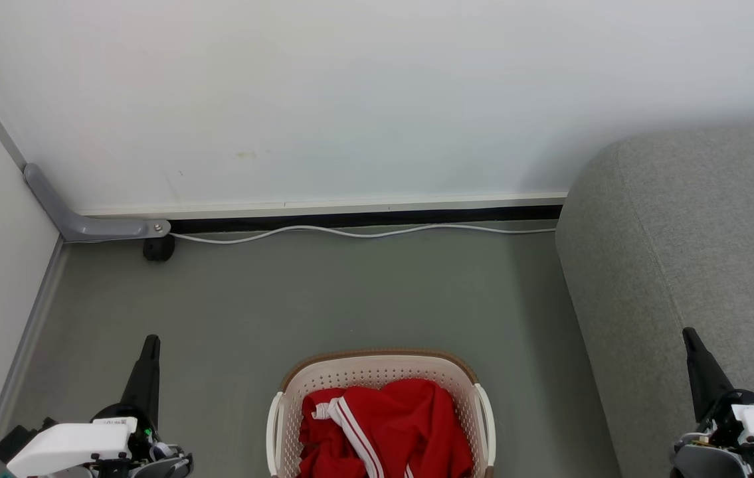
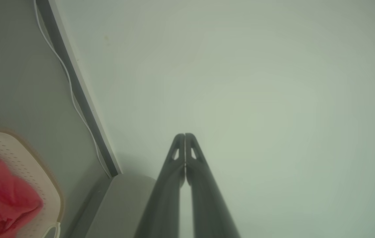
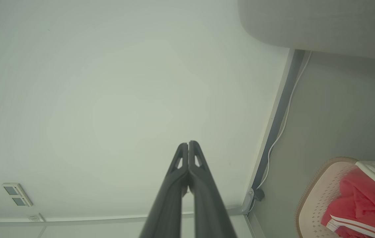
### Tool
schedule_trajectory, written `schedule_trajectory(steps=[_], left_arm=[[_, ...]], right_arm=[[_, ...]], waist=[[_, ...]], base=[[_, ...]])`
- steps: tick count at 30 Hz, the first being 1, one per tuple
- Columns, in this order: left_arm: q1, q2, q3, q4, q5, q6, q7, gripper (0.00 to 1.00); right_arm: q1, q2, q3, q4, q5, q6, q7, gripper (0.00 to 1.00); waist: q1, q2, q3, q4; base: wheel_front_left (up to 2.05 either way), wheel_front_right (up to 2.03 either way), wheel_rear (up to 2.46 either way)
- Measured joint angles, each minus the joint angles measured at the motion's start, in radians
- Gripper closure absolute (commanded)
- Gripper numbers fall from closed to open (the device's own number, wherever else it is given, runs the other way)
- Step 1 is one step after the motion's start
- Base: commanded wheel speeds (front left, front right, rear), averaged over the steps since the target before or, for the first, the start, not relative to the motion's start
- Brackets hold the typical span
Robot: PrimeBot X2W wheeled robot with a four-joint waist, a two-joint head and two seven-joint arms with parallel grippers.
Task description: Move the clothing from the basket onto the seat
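At the lower middle of the head view, what is marked? — Reader

The basket [image 1: 377,356] is seen standing on the floor [image 1: 350,292], with the clothing [image 1: 410,425] heaped inside it. The seat [image 1: 695,232] is shown at the right, apart from the basket. The left end effector [image 1: 151,345] and the right end effector [image 1: 690,338] are held low at either side, each with its fingers pressed together and nothing gripped. The task is judged not yet begun. — Legend

What is added by the left wrist view? — Reader

The left end effector [image 2: 185,137] is seen closed and empty, pointed at the wall [image 2: 256,82]. The basket and clothing lie at that view's left edge, off the fingers' line. — Legend

And by the right wrist view? — Reader

The right end effector [image 3: 188,145] is likewise shown closed on nothing, with the seat at the upper right and the basket at the lower right. — Legend

How is the step in hand best done? — Reader

One end effector should be turned down over the basket and opened before descent. A raised fold near the heap's middle is best taken, deep enough to catch several layers, yet clear of the perforated side. The garment should be lifted free of the rim, lest the basket be dragged. The right arm is judged better placed, being nearer the seat. — Legend
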Motion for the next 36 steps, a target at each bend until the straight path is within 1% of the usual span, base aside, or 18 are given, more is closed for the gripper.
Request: schedule_trajectory(steps=[36], left_arm=[[0.000,0.000,0.000,0.000,0.000,0.000,0.000,1.00]], right_arm=[[0.000,0.000,0.000,0.000,0.000,0.000,0.000,1.00]], waist=[[0.0000,0.0001,0.000,0.000]], base=[[0.00,0.00,0.00]])
